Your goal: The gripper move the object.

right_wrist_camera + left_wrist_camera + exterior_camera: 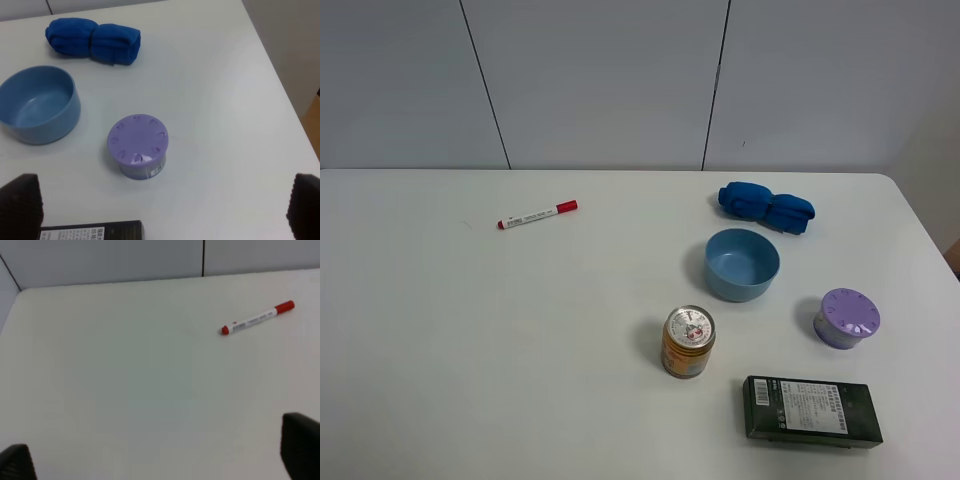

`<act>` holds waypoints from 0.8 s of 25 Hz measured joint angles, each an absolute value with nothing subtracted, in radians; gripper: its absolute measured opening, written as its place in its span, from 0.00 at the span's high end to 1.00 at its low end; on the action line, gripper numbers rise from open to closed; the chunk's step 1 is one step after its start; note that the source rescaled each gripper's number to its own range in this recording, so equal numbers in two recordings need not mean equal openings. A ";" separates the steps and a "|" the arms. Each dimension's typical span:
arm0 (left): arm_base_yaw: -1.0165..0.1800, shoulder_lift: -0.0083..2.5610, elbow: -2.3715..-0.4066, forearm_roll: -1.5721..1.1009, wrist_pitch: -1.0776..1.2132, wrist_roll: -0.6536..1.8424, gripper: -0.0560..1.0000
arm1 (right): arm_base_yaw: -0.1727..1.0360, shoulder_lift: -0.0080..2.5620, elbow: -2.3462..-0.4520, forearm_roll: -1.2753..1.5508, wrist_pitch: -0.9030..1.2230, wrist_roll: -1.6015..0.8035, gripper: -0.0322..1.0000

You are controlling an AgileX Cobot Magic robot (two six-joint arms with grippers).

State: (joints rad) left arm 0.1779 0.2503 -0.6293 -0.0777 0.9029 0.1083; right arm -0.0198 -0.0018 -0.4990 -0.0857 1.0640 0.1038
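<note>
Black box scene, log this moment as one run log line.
phase: pre-grasp | black box: flat on table, untouched | left gripper: open | right gripper: open, high above table

The black-and-green box (pixel 812 411) lies flat, label up, near the table's front edge.

Print shows on three items, none of it legible: a white label on the black box (pixel 812 411) near right, small lettering on the marker (pixel 537 215) far left, and artwork on the can (pixel 688 342).
</note>
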 joint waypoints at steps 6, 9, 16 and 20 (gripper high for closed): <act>0.178 0.102 -0.629 -0.034 1.001 0.085 0.01 | -0.020 -0.002 -0.499 -0.086 1.064 0.104 0.00; 0.178 0.053 -0.626 0.000 1.057 0.084 0.01 | -0.020 -0.002 -0.499 -0.086 1.064 0.104 0.00; 0.178 -0.004 -0.525 -0.022 1.076 0.080 0.01 | -0.020 -0.002 -0.499 -0.086 1.064 0.104 0.00; 0.178 -0.004 -0.507 -0.032 1.061 0.069 0.01 | -0.020 -0.002 -0.499 -0.086 1.064 0.104 0.00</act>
State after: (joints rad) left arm 0.1779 -0.0042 -0.5074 -0.0319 1.0612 0.0689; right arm -0.0198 -0.0018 -0.4990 -0.0857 1.0640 0.1038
